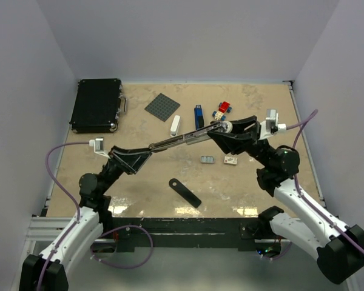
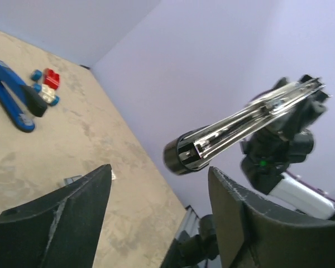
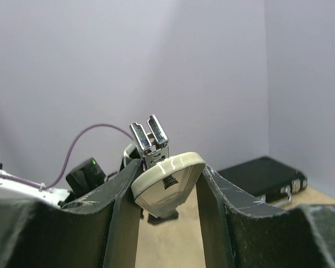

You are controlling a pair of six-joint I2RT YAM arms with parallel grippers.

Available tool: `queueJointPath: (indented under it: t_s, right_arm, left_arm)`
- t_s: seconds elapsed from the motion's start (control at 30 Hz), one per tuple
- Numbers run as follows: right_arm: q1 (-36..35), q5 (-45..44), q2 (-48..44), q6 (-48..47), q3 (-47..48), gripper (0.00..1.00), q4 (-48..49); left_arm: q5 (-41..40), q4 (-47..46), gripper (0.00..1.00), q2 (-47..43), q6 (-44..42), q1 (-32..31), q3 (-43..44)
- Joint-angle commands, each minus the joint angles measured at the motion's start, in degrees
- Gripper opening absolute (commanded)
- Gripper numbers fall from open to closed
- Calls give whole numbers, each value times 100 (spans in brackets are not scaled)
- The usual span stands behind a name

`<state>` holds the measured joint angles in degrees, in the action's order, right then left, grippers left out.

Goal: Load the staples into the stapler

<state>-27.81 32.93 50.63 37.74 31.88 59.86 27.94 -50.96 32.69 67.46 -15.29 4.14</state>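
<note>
Fingers (image 2: 72,218) of the left tool (image 2: 159,176) stand apart, one on each side of the black round tip of a long chrome-railed stapler (image 2: 240,120). There is a visible gap on either side, so nothing is gripped there. The stapler hangs as a raised bar across the middle of the scene. Its long axis slants from that tip away to the right tool (image 3: 170,173), which is clamped on the stapler's cream, rounded rear end, with the open chrome channel jutting out past it.

On the marbled tabletop (image 1: 139,127) lie the staples (image 1: 207,159): a small grey rectangular piece and, just beside it to the right, a small white red-marked piece (image 1: 230,160). They rest on the near side of the bar's right half, close to the right arm and well apart from the left tool.

Judging from that, the left tool is the free one. To reach the staples, though, it would have to draw off the tip and travel rightward along the near side of the bar, while the nearer right tool is taken up with holding the stapler. A flat black strip (image 1: 185,192) lies on that route, nearer the bases.
</note>
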Motion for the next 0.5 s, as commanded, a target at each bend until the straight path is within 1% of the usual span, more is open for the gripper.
queueJointPath:
  t_s: [0.0,0.03,0.07,0.1,0.13,0.17,0.23,0.27,0.33,0.37,0.4,0.43,0.47]
  right_arm:
    - [39,-427,-361,76,670,0,1011]
    - [48,-410,-378,67,679,0,976]
    - [48,-401,-379,59,697,0,915]
    - [48,-392,-379,32,732,0,888]
    - [48,-366,-361,-11,767,0,835]
    - [48,-262,-352,-55,819,0,617]
    - [48,-182,-317,-179,908,0,449]
    - [57,-77,-265,-188,925,0,405]
    - [48,46,-186,-223,960,0,291]
    - [48,169,-107,-258,961,0,212]
    - [39,231,-71,-241,934,0,202]
    - [48,258,-45,-240,908,0,211]
    - [48,293,8,-249,882,0,211]
  left_arm:
    - [-184,567,82,-112,-1057,131,542]
    - [-149,1031,84,-166,-1338,131,648]
    - [-149,1314,87,-236,-1933,131,762]
    - [-158,1586,89,-376,-2243,131,990]
    - [-166,2120,90,-438,-2551,131,1105]
    - [-201,2395,90,-500,-3198,131,1246]
    - [-211,2879,92,-623,-3781,131,1659]
    - [-106,2933,92,-614,-4271,131,1791]
    - [131,3056,93,-457,-4723,123,2265]
    - [533,3057,94,-213,-5055,131,2440]
    - [780,3057,94,-45,-5163,131,2808]
    - [1035,3022,95,140,-5260,131,2985]
    - [1525,3004,95,472,-5374,97,3152]
